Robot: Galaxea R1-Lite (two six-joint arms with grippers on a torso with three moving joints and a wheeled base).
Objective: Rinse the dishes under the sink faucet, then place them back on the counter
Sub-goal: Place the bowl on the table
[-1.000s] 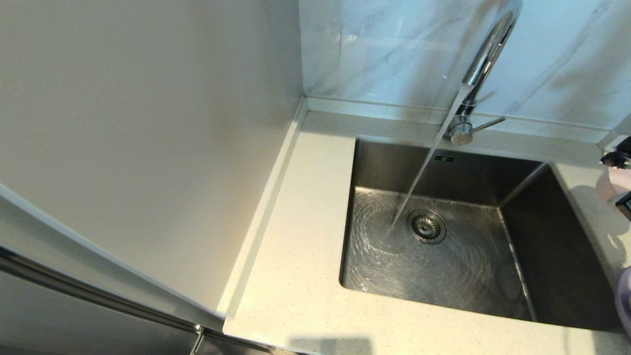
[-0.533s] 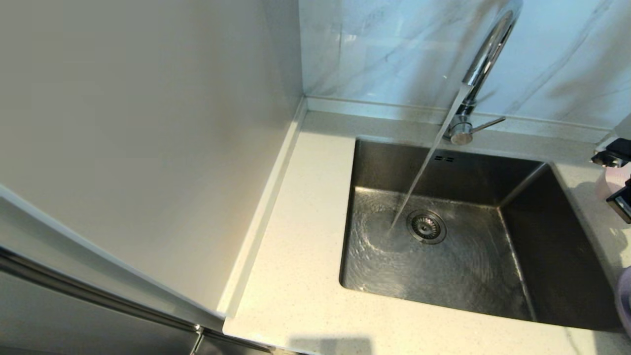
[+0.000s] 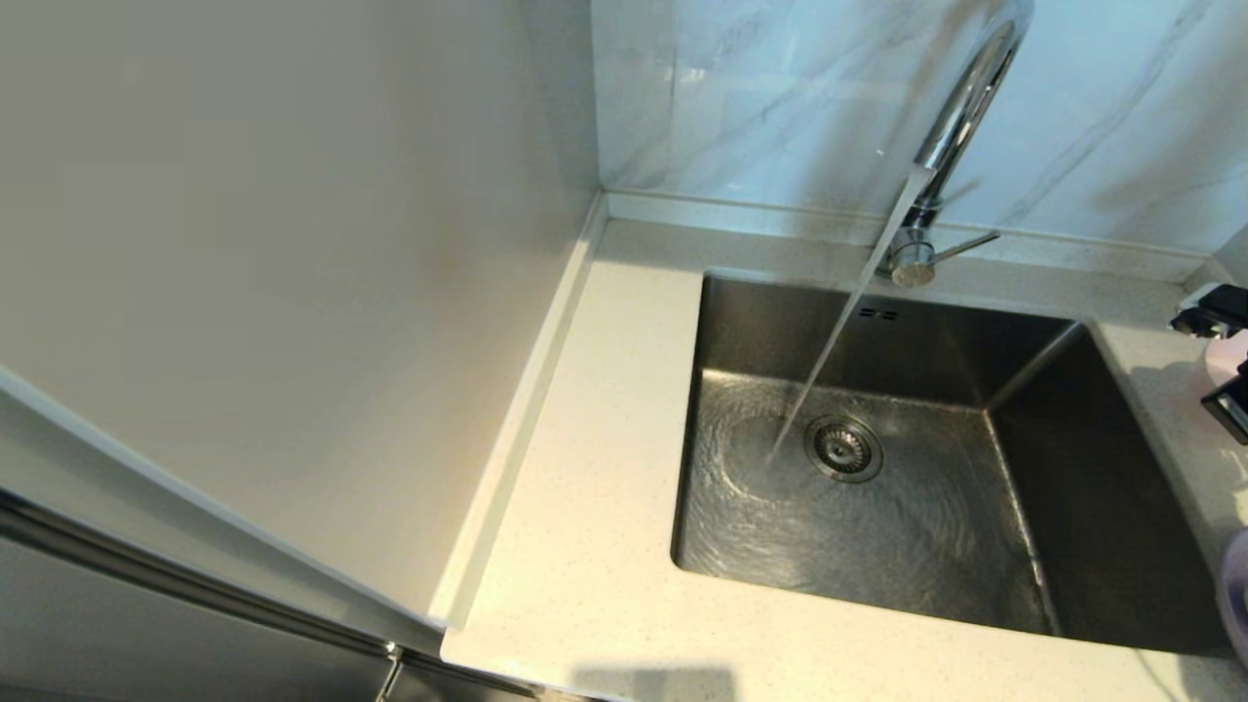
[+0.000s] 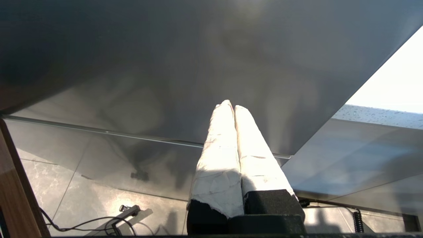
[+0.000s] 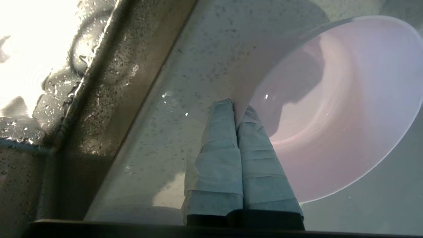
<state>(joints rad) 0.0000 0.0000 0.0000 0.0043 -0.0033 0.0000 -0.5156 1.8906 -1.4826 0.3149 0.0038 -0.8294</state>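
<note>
Water [image 3: 840,331] runs from the chrome faucet [image 3: 960,107] into the steel sink [image 3: 1102,468], landing just left of the drain strainer [image 3: 843,448]. At the far right edge, over the counter [image 3: 604,468] beside the sink, my right gripper [image 3: 1219,359] is shut on the pink bowl [image 3: 1225,357]. In the right wrist view the right gripper [image 5: 236,105] pinches the rim of the bowl [image 5: 330,109], which is tilted above the wet counter [image 5: 198,66]. A sliver of the lavender plate [image 3: 1236,595] shows at the right edge. The spoon is out of view. My left gripper [image 4: 231,105] is parked low, shut and empty.
A tall pale cabinet side [image 3: 292,244] walls off the left of the counter. The marbled wall panel [image 3: 760,97] stands behind the faucet, whose side lever [image 3: 967,244] points right. The sink's rim [image 5: 96,86] lies close beside the bowl.
My right gripper has carried the pink bowl a little further right, so less of it shows at the head view's edge. Water keeps running.
</note>
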